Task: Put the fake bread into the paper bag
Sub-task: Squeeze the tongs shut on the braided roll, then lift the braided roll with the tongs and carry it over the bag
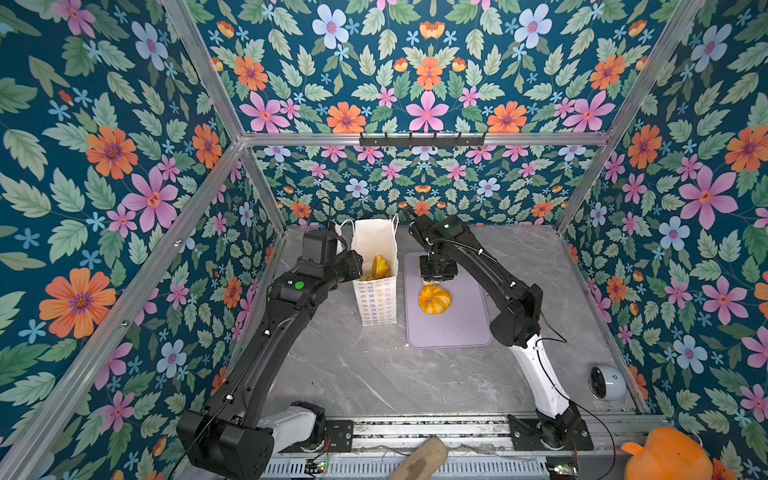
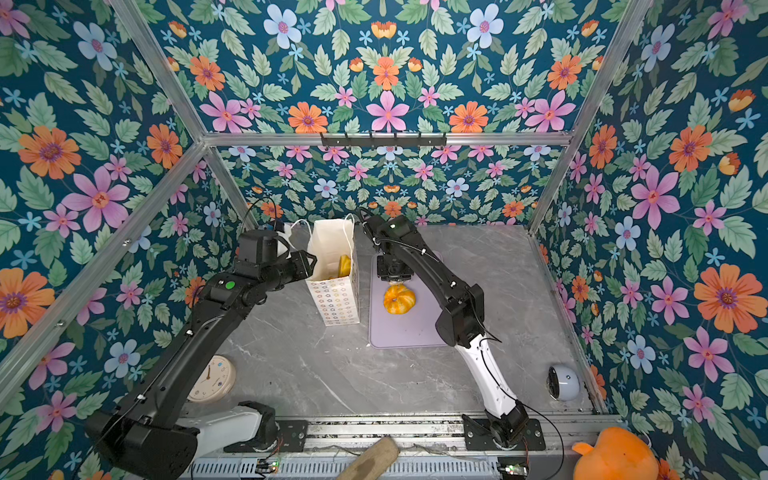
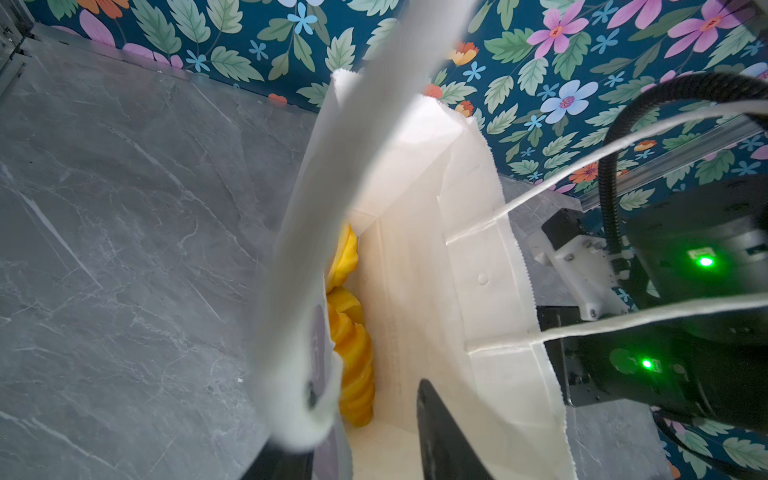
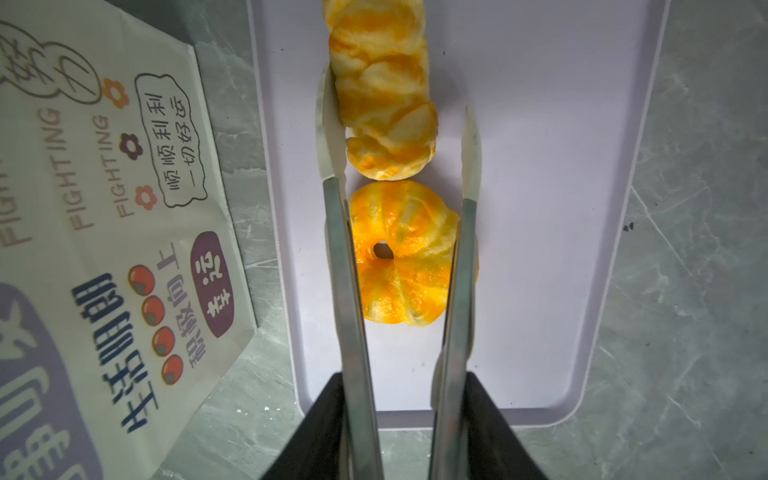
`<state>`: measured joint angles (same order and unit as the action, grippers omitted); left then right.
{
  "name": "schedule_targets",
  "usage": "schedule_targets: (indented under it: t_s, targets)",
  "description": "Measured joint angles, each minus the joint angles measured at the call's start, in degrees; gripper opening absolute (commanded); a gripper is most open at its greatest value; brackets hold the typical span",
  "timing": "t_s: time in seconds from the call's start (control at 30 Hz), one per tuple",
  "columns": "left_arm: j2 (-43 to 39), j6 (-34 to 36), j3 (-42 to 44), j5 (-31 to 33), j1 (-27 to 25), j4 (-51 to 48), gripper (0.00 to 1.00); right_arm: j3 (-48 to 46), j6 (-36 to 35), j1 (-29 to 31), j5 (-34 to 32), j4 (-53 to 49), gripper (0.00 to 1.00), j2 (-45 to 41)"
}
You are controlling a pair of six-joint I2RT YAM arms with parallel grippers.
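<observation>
The paper bag [image 1: 376, 299] [image 2: 334, 301] stands upright at mid table, and golden fake bread [image 1: 380, 266] [image 3: 353, 361] lies inside it. My left gripper [image 1: 353, 266] [image 3: 361, 453] is open at the bag's left rim. One finger [image 3: 440, 436] is inside the bag and the other is outside its wall. My right gripper [image 1: 436, 272] [image 4: 401, 386] is shut on metal tongs [image 4: 345, 291] over the lilac tray [image 1: 457, 328]. The tongs' arms straddle a ring-shaped bun [image 1: 434, 299] [image 4: 405, 257]. Their white tips stand apart beside the end of a segmented loaf [image 4: 384, 95], the left tip against it.
A small white round device [image 1: 607, 383] sits at the table's right edge. A cream clock [image 2: 212, 379] lies under my left arm. An orange plush toy [image 1: 665, 455] and a brown log-like object [image 1: 419, 461] lie beyond the front rail. Flowered walls enclose the table.
</observation>
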<state>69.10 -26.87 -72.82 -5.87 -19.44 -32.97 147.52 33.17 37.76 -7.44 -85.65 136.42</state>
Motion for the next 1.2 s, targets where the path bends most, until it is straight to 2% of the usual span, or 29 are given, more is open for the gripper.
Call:
schedule_targets:
  t_s: [0.37, 0.57, 0.73, 0.87, 1.2]
  targets:
    - [-0.22, 0.0, 0.57, 0.11, 0.0, -0.02, 0.41, 1.88, -1.18, -0.02, 1.33, 0.37, 0.43, 1.66]
    - [-0.09, -0.02, 0.59, 0.11, 0.0, -0.02, 0.41, 2.45, -1.66, -0.11, 0.98, 0.26, 0.37, 2.84]
    - [-0.07, -0.02, 0.59, 0.11, 0.0, 0.0, 0.41, 2.62, -2.08, -0.22, 0.09, 0.37, 0.25, 2.91]
    - [0.0, -0.02, 0.7, 0.11, 0.0, -0.04, 0.41, 2.62, -3.37, -0.15, -0.59, 0.11, 0.23, 2.69]
    - [0.07, -0.11, 0.72, 0.11, 0.0, 0.02, 0.41, 2.99, -5.27, -0.11, -1.42, -1.55, 0.23, -6.14]
